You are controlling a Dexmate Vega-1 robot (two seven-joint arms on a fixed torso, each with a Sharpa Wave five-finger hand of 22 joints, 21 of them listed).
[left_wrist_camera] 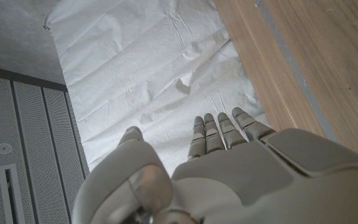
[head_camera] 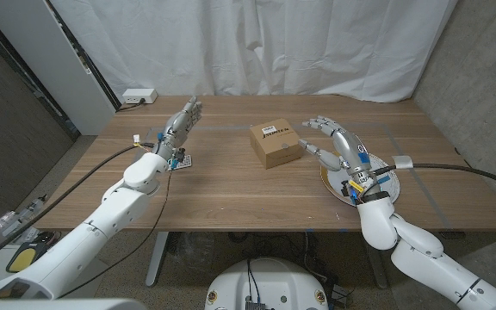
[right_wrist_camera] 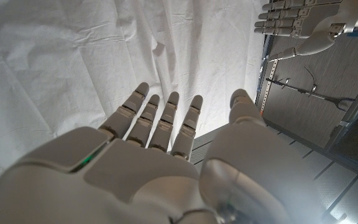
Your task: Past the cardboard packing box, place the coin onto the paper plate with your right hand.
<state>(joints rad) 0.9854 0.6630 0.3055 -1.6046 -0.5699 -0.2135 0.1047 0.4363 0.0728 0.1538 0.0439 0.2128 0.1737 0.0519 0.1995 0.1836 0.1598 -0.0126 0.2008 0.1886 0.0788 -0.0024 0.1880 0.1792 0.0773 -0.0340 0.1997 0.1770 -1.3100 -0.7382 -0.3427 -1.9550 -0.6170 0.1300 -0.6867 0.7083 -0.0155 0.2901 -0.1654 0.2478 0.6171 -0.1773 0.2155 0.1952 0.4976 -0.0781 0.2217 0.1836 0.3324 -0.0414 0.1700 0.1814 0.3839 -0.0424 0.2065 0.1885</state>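
The brown cardboard box (head_camera: 274,144) with a label on top sits in the middle of the table. To its right lies the white paper plate (head_camera: 387,183), partly covered by my right wrist; what lies under the wrist is hidden. My right hand (head_camera: 329,140) hovers between box and plate, fingers spread and holding nothing, and the right wrist view shows the same hand (right_wrist_camera: 160,162) empty. My left hand (head_camera: 182,121) stands at the table's left, fingers straight and empty; its palm (left_wrist_camera: 229,162) is seen in the left wrist view.
A white power strip (head_camera: 138,96) lies at the back left corner. A small printed card (head_camera: 180,161) sits under my left forearm. A white tag (head_camera: 402,161) is fixed to my right arm's cable. White curtain (head_camera: 257,43) hangs behind the table.
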